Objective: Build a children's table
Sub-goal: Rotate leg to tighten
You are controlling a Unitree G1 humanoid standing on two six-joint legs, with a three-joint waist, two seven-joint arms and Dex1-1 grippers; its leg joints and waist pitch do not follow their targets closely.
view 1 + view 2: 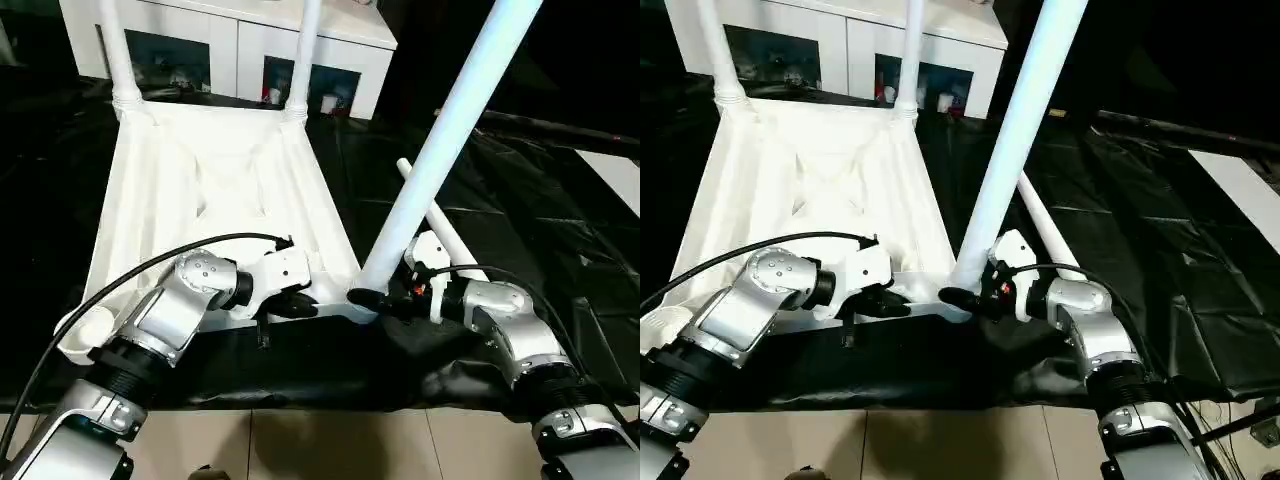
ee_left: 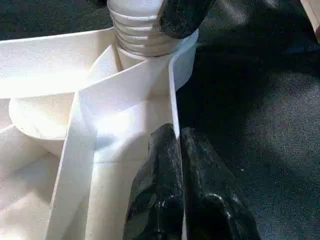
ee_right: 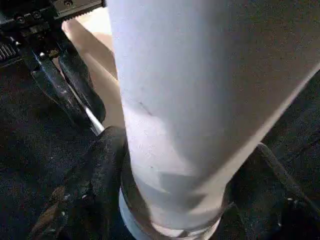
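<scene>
White plastic tabletop (image 1: 200,190) lies underside-up on black sheeting (image 1: 520,220), ribs showing, no readable writing anywhere. Two legs (image 1: 115,50) stand in the far corner sockets; a third leg (image 1: 450,130) rises tilted from the near right socket, a loose fourth leg (image 1: 445,225) lies on the sheeting just right of it. Left gripper (image 2: 180,175) fingers pressed together, clamping the tabletop's near edge wall. Right gripper (image 3: 175,200) fingers apart, one each side of the third leg's base, touching it.

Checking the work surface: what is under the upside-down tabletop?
Black sheeting lies under the tabletop and spreads around it; whatever is beneath that sheeting is covered.
</scene>
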